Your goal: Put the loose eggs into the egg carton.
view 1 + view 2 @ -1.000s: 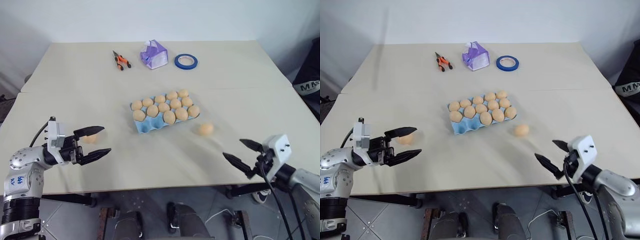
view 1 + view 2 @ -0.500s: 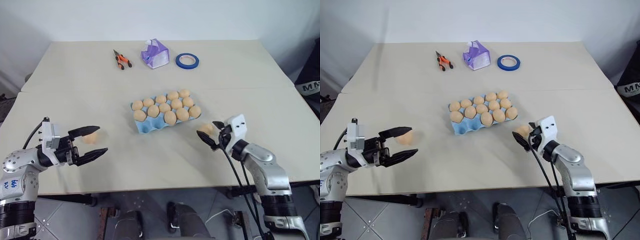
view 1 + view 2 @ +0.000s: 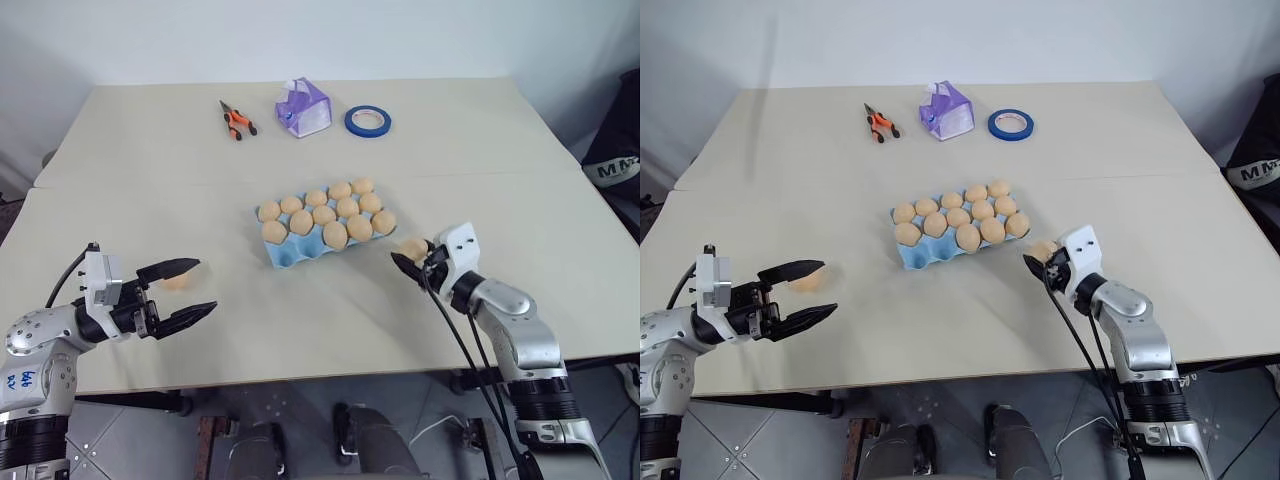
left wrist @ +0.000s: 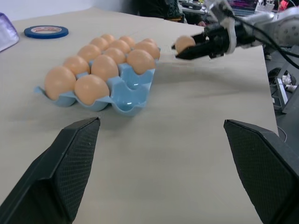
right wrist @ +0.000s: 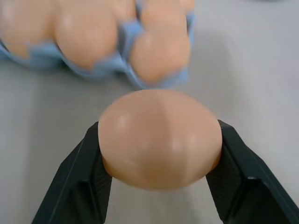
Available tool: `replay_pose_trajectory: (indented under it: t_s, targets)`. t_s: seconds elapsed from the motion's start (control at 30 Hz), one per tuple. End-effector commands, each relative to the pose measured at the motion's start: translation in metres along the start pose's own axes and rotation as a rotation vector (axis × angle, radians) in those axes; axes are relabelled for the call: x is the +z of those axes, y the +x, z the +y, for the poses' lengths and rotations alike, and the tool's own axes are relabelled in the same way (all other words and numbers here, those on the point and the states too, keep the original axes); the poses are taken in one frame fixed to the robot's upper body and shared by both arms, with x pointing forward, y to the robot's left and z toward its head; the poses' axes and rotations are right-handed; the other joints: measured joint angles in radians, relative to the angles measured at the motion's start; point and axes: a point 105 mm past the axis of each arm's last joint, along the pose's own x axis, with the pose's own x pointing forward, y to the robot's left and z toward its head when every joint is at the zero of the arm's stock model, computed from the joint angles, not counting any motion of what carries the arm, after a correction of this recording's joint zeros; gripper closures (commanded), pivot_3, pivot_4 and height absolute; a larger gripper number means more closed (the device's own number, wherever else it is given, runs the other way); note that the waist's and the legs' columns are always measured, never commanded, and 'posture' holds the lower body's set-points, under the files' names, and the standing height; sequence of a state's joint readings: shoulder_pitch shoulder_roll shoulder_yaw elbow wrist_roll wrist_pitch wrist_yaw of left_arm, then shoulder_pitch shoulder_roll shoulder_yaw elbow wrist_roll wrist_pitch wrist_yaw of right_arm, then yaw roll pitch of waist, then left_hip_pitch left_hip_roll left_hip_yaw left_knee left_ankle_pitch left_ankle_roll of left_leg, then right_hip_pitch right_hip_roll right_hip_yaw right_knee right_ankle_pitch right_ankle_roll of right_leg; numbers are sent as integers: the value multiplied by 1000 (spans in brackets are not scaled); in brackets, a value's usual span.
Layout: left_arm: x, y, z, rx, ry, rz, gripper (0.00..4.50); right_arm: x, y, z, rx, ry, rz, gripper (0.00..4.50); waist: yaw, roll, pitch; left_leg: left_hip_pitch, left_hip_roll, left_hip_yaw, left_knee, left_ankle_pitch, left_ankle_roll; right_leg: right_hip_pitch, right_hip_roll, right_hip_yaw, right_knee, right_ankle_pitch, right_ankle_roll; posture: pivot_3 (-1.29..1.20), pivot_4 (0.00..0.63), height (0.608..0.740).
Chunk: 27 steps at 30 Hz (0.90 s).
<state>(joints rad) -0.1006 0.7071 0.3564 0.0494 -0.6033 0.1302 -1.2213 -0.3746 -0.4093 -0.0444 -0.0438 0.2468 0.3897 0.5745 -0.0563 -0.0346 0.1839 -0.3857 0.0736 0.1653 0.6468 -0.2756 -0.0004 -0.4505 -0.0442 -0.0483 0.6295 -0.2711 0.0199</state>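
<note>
The light blue egg carton (image 3: 291, 256) lies mid-table, several tan eggs in its cups and bare cups at its near-left end (image 4: 129, 100). Just right of the carton, my right gripper (image 3: 406, 257) is shut on a loose egg (image 5: 160, 137), one black finger (image 5: 88, 177) against each side. Whether that egg still rests on the table I cannot tell. Another loose egg (image 3: 178, 282) lies on the table at the left, beside my left gripper (image 3: 205, 286). That gripper stands open, level and pointed toward the carton, with nothing between its fingers.
At the table's far side lie orange-handled pliers (image 3: 235, 120), a purple-white pouch (image 3: 302, 108) and a blue tape roll (image 3: 367, 121). A seam runs across the tabletop behind the carton. A dark bag (image 3: 615, 165) stands off the table's right edge.
My right gripper came in from the near-right table edge to the egg beside the carton and closed on it. The left gripper held still and stayed open.
</note>
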Motion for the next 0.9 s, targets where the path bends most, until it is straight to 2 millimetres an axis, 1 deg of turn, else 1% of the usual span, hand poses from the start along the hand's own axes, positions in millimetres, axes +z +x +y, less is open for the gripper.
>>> replay_pose_trajectory:
  t_s: [0.03, 0.07, 0.13, 0.3, 0.47, 0.67, 0.73, 0.8, 0.87, 0.9]
  targets:
    - [9, -2, -1, 20, 23, -37, 0, 44, 11, 22, 70, -26, -103, 2204, -4, 0, 0, 0, 0, 0, 0, 0, 0, 0, 0, 0, 0, 0, 0, 0, 150, 740]
    - [9, -1, -1, 25, 22, -39, 0, 49, 15, 28, 89, -18, -104, 2204, -5, 0, 0, 0, 0, 0, 0, 0, 0, 0, 0, 0, 0, 0, 0, 0, 150, 740]
    - [10, -1, -1, 39, 23, -46, 0, 62, 29, 47, 145, -10, -120, 2204, -6, 0, 0, 0, 0, 0, 0, 0, -1, 0, 0, 0, 1, 0, -1, 0, 150, 740]
    - [10, -1, -1, 63, 29, -51, 0, 76, 54, 77, 226, -2, -132, 2204, -3, 0, 0, -2, 1, 0, 0, 1, -1, -3, 0, 0, 3, -1, -2, 0, 150, 740]
    - [11, -2, -3, 81, 31, -53, 0, 66, 72, 99, 294, -29, -79, 2204, -2, 0, 0, -2, 0, 0, 0, 1, -1, -4, 0, 0, 2, -1, -2, 0, 150, 740]
    - [12, -6, -4, 107, 36, -53, 0, 65, 81, 113, 350, -53, -71, 2204, -4, 0, 0, -3, 0, 0, 0, 0, -1, -4, 0, 0, 2, -1, -2, 0, 150, 740]
    - [12, -7, -4, 115, 35, -53, 0, 64, 83, 119, 368, -60, -68, 1494, -6, 0, 0, -3, 1, 1, 0, 1, -1, -5, 0, 0, 3, -1, -2, 0, 150, 740]
    - [12, -7, -4, 122, 34, -55, 0, 65, 83, 123, 385, -66, -69, 894, -6, 0, 0, -3, 1, 1, 0, 1, -1, -5, 0, 0, 3, -1, -2, 0, 150, 740]
    - [12, -7, -5, 125, 34, -55, 0, 66, 83, 124, 392, -66, -70, 113, -6, 0, 0, -3, 1, 1, 0, 1, -1, -6, 0, 0, 4, -1, -2, 0, 150, 740]
    - [12, -8, -5, 127, 33, -55, 0, 66, 82, 125, 397, -68, -72, 17, -6, 0, 0, -4, 1, 1, 0, 1, -1, -6, 0, 0, 4, -1, -2, 0, 150, 740]
